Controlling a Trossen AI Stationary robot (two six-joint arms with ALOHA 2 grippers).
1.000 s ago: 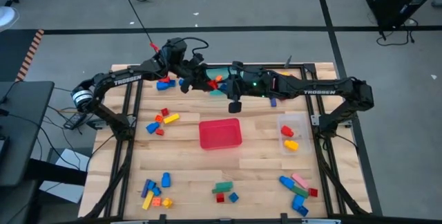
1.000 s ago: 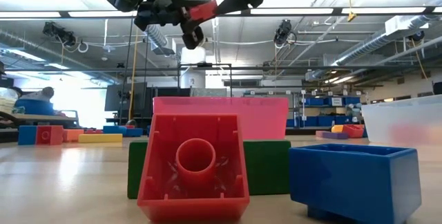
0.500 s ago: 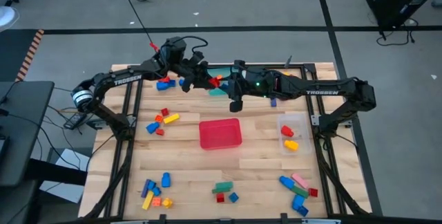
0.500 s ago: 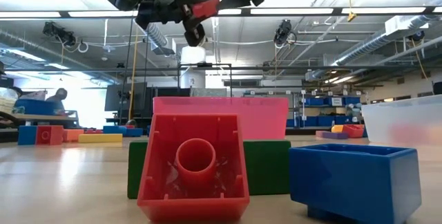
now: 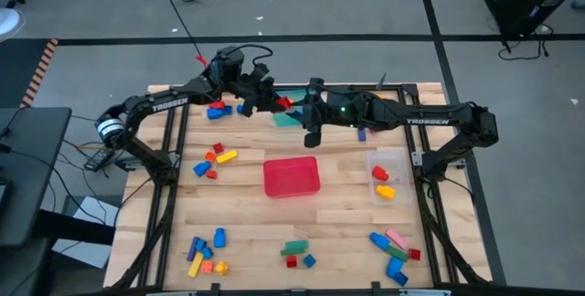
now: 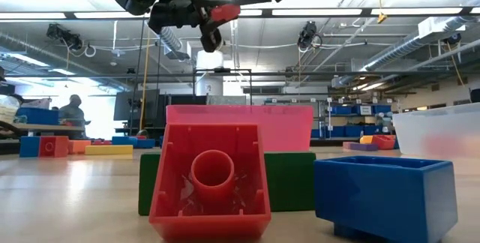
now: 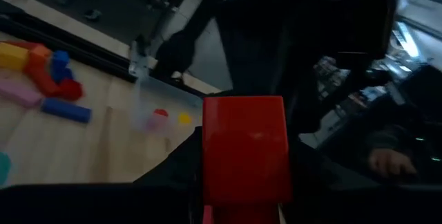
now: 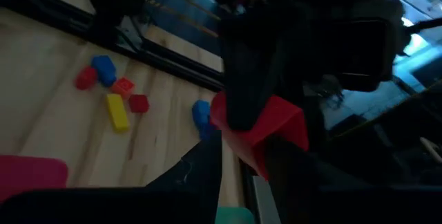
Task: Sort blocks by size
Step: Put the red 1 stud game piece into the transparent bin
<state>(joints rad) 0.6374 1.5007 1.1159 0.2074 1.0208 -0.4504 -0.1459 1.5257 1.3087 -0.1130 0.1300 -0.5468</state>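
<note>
My left fingers clamped on a red block held high over the teal tub, my right fingers partly closed, touching that same block, other blocks scattered beside the red tub on the tabletop.

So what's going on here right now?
The left gripper holds a red block in the air over the table's far edge, by the teal tub. The right gripper has come in right next to it, its fingers at the same block, as if handing it over. Other blocks lie in scattered groups.
</note>
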